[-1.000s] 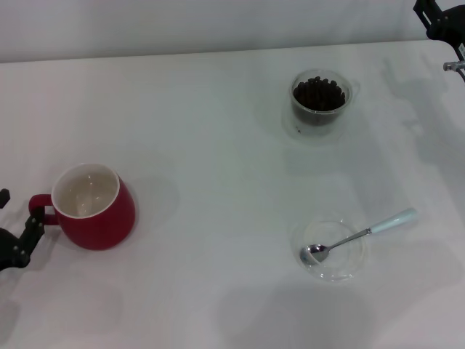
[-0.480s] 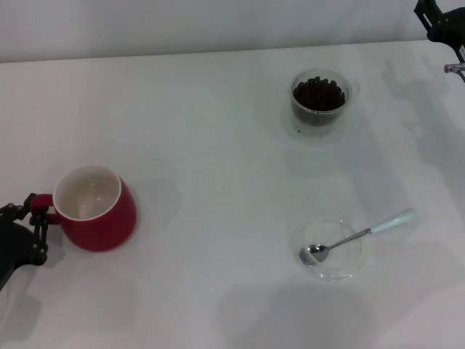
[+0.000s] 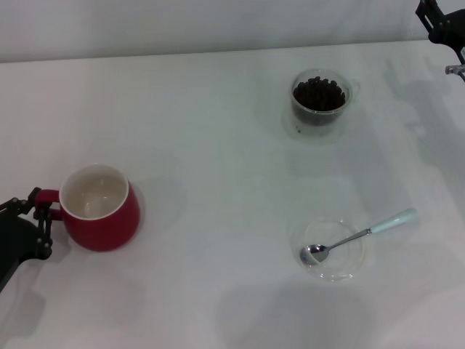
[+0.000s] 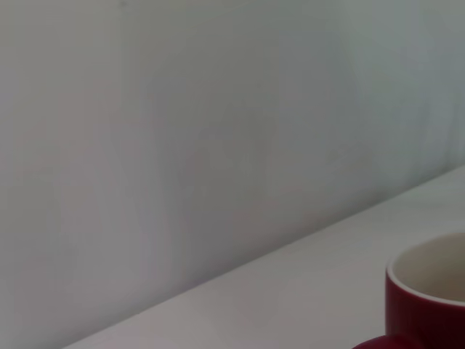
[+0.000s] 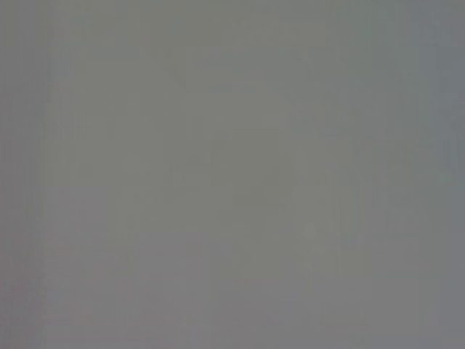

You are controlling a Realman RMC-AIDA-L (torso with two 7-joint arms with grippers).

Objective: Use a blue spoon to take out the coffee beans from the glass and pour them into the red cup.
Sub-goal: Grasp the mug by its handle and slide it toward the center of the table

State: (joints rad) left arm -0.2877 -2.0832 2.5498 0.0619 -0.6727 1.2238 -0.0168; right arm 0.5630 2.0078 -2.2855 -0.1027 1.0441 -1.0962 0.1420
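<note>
The red cup (image 3: 100, 209) stands at the table's left, white inside and with nothing in it; its rim also shows in the left wrist view (image 4: 429, 298). My left gripper (image 3: 40, 209) is at the left edge, closed about the cup's small handle. The glass (image 3: 318, 97) with coffee beans (image 3: 318, 92) stands at the far right-centre. The blue spoon (image 3: 360, 234) lies with its metal bowl in a shallow clear saucer (image 3: 328, 251) and its pale blue handle pointing right. My right gripper (image 3: 442, 22) is parked at the far right corner, mostly out of frame.
The white table (image 3: 218, 145) ends at a pale wall along the far side. The right wrist view shows only blank grey. A wide stretch of bare tabletop separates the cup from the glass and the saucer.
My left gripper has come in from the left edge to the cup's handle. The cup has slid slightly to the right. The right arm, glass and spoon have not moved.
</note>
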